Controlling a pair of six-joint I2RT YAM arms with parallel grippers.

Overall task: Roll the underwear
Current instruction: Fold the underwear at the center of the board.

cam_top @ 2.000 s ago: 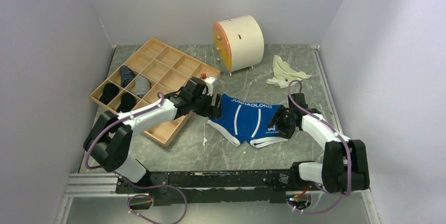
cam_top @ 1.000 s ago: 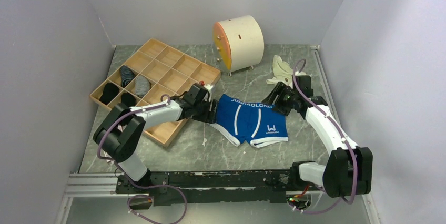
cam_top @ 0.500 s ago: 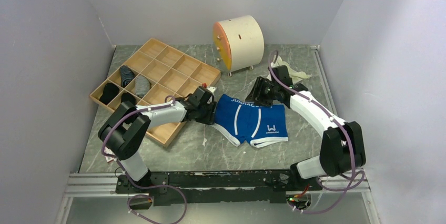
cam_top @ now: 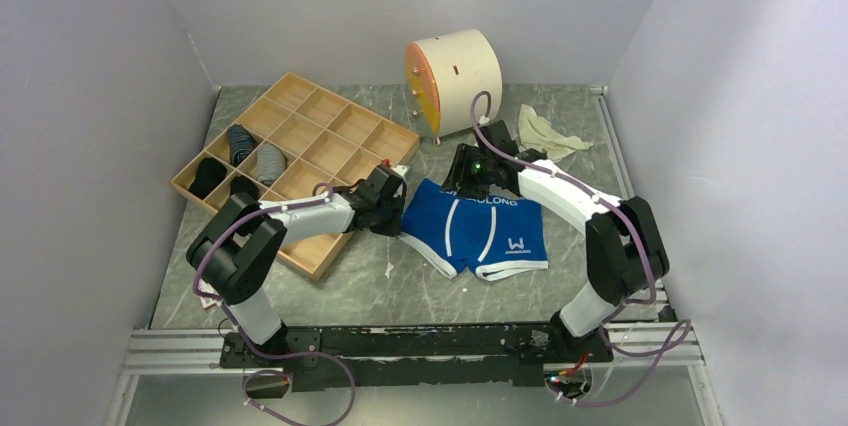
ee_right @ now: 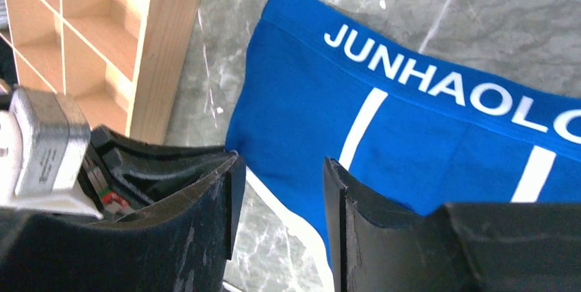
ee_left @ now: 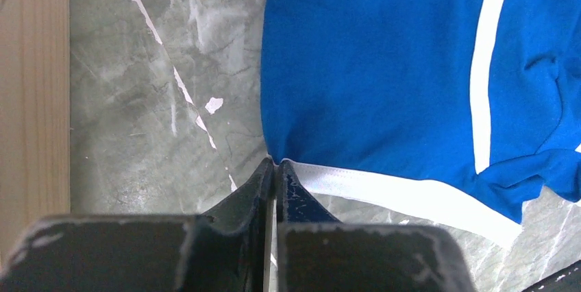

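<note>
Right, status. Left jaws are closed, tips pinched on the underwear (ee_left: 384,66) at its left corner, where the blue side edge meets the white leg hem. In the left wrist view that corner sits at frame centre, right at the tips.

Right jaws are open with nothing between them. They hang over the left part of the waistband. Through the gap in the right wrist view I see blue fabric, a bit of white hem and grey worktop (cam_top: 400,286).

In the top view the underwear lies spread flat at the centre of the frame. Its waistband, with white lettering, is toward the top, and the white-hemmed legs are toward the bottom. Two white stripes run down the front, and there is a white W on the lower right leg.

My left arm comes in from the lower left, over the near corner of the wooden tray (cam_top: 300,141). My right arm arcs up from the lower right and reaches back left to the waistband.

The tray is at upper left, just beside the underwear, with dark bundles (cam_top: 240,146) in its left compartments. A cream drum (cam_top: 455,71) with an orange face is at top centre. A pale cloth (cam_top: 548,134) lies crumpled at upper right, apart from the underwear.
</note>
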